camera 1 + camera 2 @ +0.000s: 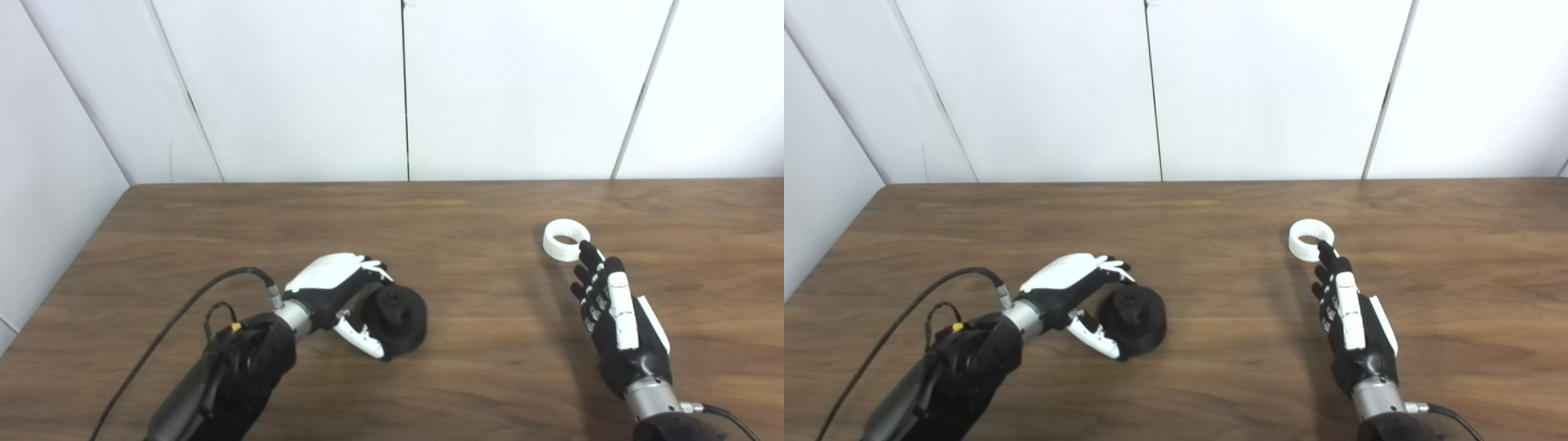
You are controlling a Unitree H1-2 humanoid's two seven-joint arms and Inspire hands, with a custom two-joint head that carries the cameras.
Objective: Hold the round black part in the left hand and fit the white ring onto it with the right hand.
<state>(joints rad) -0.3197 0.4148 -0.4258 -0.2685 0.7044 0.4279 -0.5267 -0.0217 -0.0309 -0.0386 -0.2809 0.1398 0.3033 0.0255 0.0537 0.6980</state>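
Observation:
The round black part [397, 320] lies on the wooden table [465, 208], left of centre, with a small knob on top. My left hand [334, 293] is cupped against its left side, fingers [372, 268] over its far edge and the thumb at its near edge. The part rests on the table and the hand is not closed on it. The white ring [566, 239] lies flat on the right of the table. My right hand [609, 312] is stretched out flat and open just short of it, with its fingertips [587, 248] at the ring's near rim, holding nothing.
White wall panels [404, 92] stand right behind the table's far edge and along its left side. A black cable [184, 306] loops from the left wrist back over the forearm. Bare wood lies between the two hands.

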